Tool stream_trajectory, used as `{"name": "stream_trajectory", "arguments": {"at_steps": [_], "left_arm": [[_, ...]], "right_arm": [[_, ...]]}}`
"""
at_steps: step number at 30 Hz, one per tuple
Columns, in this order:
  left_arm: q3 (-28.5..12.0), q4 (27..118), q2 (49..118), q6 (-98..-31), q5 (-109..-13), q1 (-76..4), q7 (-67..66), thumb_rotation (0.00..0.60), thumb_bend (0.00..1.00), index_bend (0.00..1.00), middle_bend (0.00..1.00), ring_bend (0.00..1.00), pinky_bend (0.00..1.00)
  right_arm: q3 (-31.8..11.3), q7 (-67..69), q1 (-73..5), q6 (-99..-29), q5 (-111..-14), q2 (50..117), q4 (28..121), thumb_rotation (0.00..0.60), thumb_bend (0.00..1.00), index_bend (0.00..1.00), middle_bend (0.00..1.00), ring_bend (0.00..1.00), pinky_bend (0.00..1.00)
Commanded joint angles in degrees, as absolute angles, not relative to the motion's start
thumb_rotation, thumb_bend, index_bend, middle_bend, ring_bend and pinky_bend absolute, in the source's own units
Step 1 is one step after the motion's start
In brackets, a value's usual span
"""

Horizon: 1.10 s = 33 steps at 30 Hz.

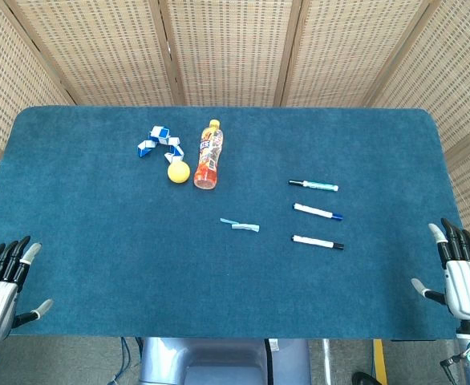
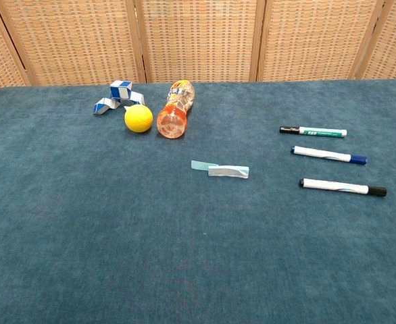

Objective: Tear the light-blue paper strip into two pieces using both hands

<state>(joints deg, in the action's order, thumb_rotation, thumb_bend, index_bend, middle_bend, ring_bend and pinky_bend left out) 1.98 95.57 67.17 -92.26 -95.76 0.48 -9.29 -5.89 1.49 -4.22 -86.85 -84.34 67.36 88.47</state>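
Observation:
The light-blue paper strip (image 1: 240, 225) (image 2: 219, 169) lies flat near the middle of the blue table, slightly creased, in one piece. My left hand (image 1: 2, 282) hovers at the table's near left corner, fingers spread, holding nothing. At the near right corner my right hand (image 1: 459, 274) is likewise spread and empty. Both hands are far from the strip. Neither hand shows in the chest view.
An orange drink bottle (image 1: 208, 155) lies on its side with a yellow ball (image 1: 178, 172) and a blue-white twist puzzle (image 1: 158, 142) beside it at the back left. Three markers (image 1: 317, 212) lie in a row right of the strip. Wicker screens stand behind the table (image 1: 99, 241).

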Motion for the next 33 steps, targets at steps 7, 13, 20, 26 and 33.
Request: {"name": "stream_trajectory", "arguments": {"at_steps": [7, 13, 20, 26, 33], "left_arm": [[1.9, 95.4, 67.4, -92.4, -95.8, 0.6, -9.5, 0.600, 0.00, 0.00, 0.00, 0.00, 0.00], [1.3, 95.1, 67.5, -93.1, -95.7, 0.6, -9.0, 0.600, 0.00, 0.00, 0.00, 0.00, 0.00], [0.4, 95.5, 67.9, -92.0, -93.9, 0.1, -10.1, 0.600, 0.00, 0.00, 0.00, 0.00, 0.00], [-1.0, 95.6, 68.4, -89.2, -90.1, -1.1, -11.1, 0.600, 0.00, 0.00, 0.00, 0.00, 0.00], [-2.1, 95.8, 68.8, -86.5, -86.7, -2.2, -12.7, 0.600, 0.00, 0.00, 0.00, 0.00, 0.00]], "right_arm": [[-5.7, 2.1, -4.4, -86.4, -84.7, 67.1, 88.5, 0.600, 0.00, 0.03, 0.00, 0.00, 0.00], [-6.8, 0.5, -8.9, -80.0, -84.5, 66.5, 90.4, 0.600, 0.00, 0.06, 0.00, 0.00, 0.00], [-14.4, -3.3, -20.3, -65.3, -75.5, 64.4, 97.9, 0.600, 0.00, 0.32, 0.00, 0.00, 0.00], [-20.4, -18.6, -30.7, -60.9, -60.9, 70.4, 99.6, 0.600, 0.10, 0.43, 0.00, 0.00, 0.00], [-22.1, -33.1, -41.1, -60.4, -46.5, 79.4, 97.5, 0.600, 0.19, 0.44, 0.00, 0.00, 0.00]]}}
